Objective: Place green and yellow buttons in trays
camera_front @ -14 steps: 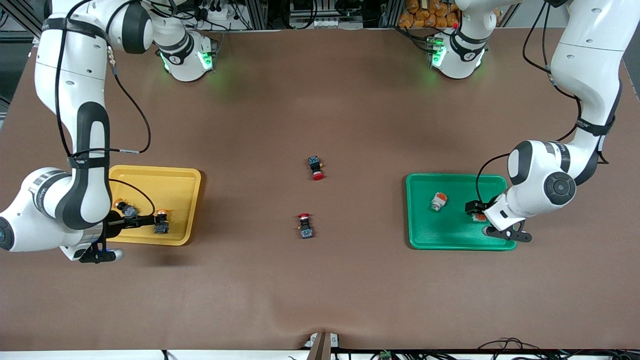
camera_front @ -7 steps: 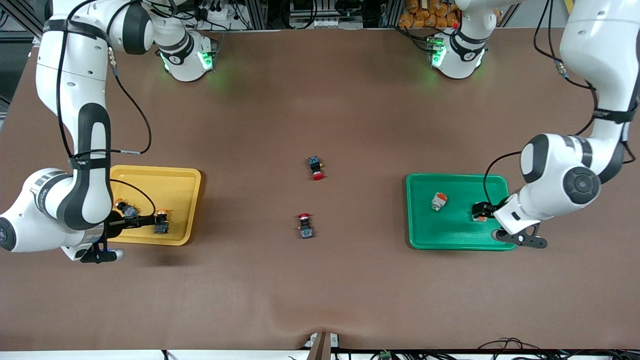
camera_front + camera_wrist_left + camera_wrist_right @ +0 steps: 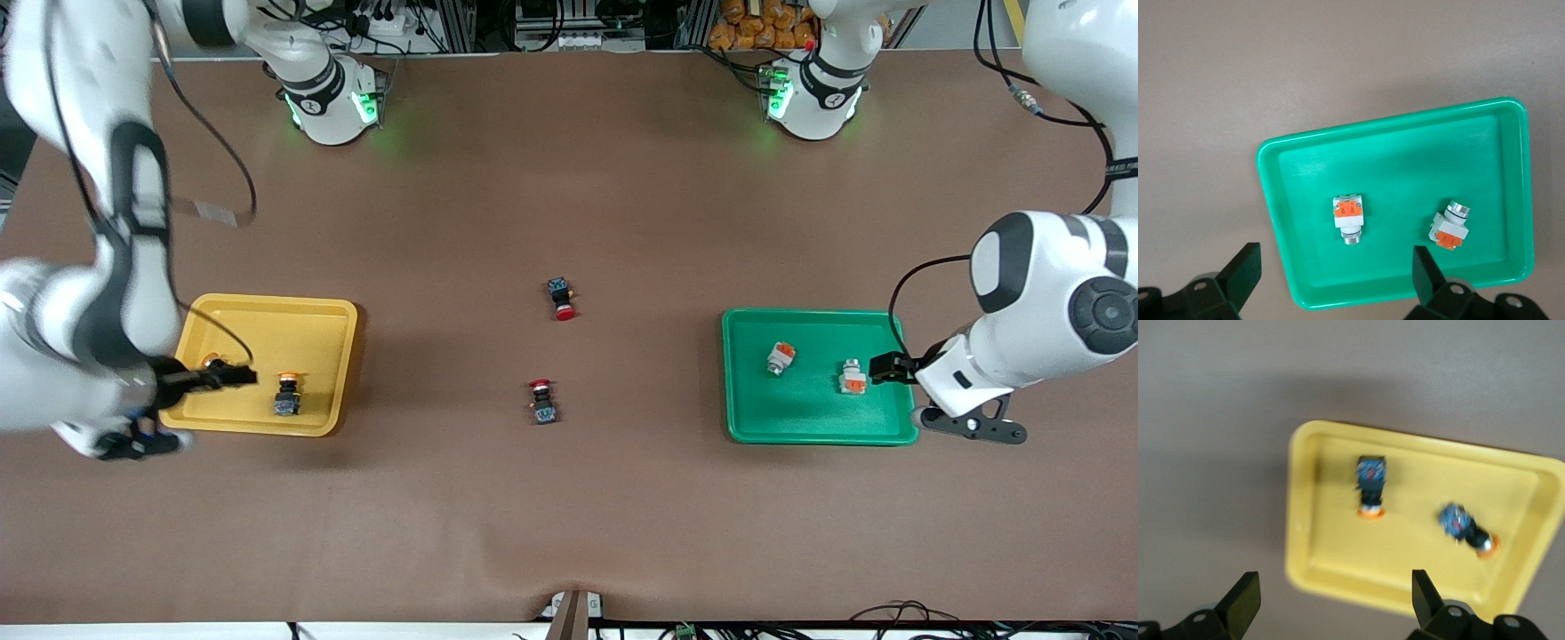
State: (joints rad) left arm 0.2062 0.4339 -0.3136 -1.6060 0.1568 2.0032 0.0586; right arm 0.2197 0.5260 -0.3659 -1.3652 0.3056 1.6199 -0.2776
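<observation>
The green tray (image 3: 800,413) holds two white-and-orange green buttons, one (image 3: 780,357) and another (image 3: 852,377), lying apart. My left gripper (image 3: 889,367) is open and empty over that tray's rim at the left arm's end. The left wrist view shows the tray (image 3: 1405,160), both buttons (image 3: 1349,219) (image 3: 1450,227) and the left gripper (image 3: 1336,267). The yellow tray (image 3: 293,329) holds two yellow-capped buttons, one (image 3: 286,393) in plain sight, one (image 3: 212,362) partly hidden by my right gripper (image 3: 233,377), which is open and empty over that tray. The right wrist view shows the tray (image 3: 1418,553), both buttons (image 3: 1371,487) (image 3: 1468,530) and the right gripper (image 3: 1335,590).
Two black-blue switches with red caps lie mid-table between the trays, one (image 3: 561,298) farther from the front camera, one (image 3: 541,402) nearer. Both arm bases stand along the table's back edge.
My left gripper has drawn back toward the left arm's end, leaving the second green button lying in the green tray. My right arm has lifted and swung toward its own end of the table.
</observation>
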